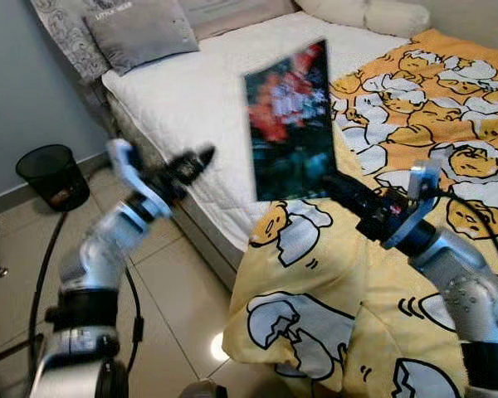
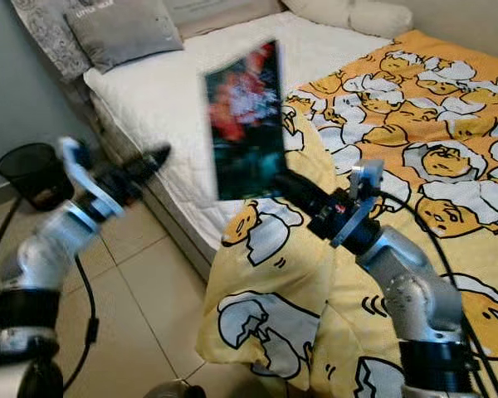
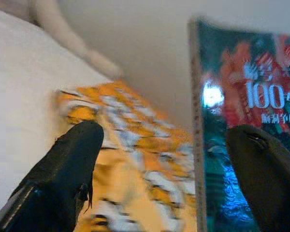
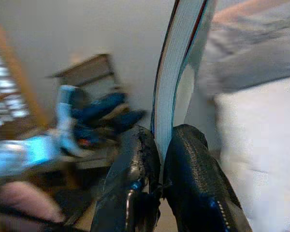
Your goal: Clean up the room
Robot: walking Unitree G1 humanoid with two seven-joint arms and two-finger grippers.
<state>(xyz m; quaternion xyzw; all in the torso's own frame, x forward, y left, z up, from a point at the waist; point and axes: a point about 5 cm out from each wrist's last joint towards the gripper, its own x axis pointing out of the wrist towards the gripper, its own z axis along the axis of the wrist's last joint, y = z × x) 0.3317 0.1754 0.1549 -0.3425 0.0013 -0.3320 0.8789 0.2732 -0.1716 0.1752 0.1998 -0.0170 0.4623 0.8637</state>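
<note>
A book (image 1: 289, 124) with a dark green and red cover stands upright in the air above the bed's edge. My right gripper (image 1: 336, 186) is shut on its lower edge, and the right wrist view shows the fingers (image 4: 135, 169) clamped on the book's pages (image 4: 176, 82). My left gripper (image 1: 191, 166) is raised to the left of the book, a short way off, pointing at it. In the left wrist view its fingers (image 3: 67, 164) stand open, with the book's cover (image 3: 241, 121) near one of them.
The bed has a white mattress (image 1: 191, 91), a yellow egg-print blanket (image 1: 415, 108) hanging over its corner, and grey pillows (image 1: 141, 33) at the head. A black wire bin (image 1: 52, 174) stands on the tiled floor (image 1: 174, 290) by the wall.
</note>
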